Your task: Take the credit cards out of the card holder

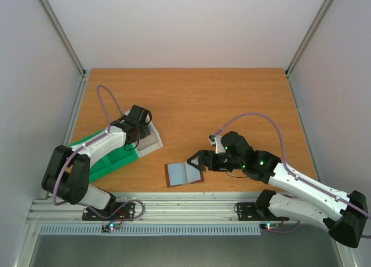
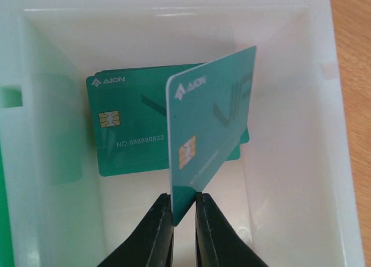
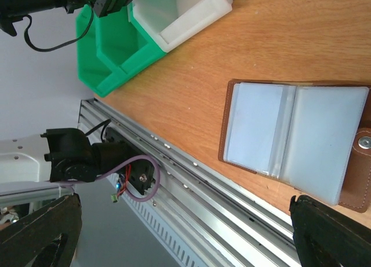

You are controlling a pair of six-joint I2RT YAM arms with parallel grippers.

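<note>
The card holder (image 1: 184, 174) lies open on the table near the front edge, brown outside with grey-blue pocket panels; it also shows in the right wrist view (image 3: 295, 142). My right gripper (image 1: 197, 161) is open and empty just right of it, its jaws wide apart (image 3: 184, 204). My left gripper (image 1: 139, 117) is inside the white box (image 1: 152, 138) and is shut (image 2: 184, 200) on the lower corner of a teal credit card (image 2: 211, 122), held upright and tilted. More teal credit cards (image 2: 130, 128) lie flat on the box floor behind it.
A green tray (image 1: 107, 154) sits under and left of the white box, whose walls (image 2: 290, 163) close in on the left gripper. The aluminium rail (image 3: 191, 180) runs along the table's front edge just below the card holder.
</note>
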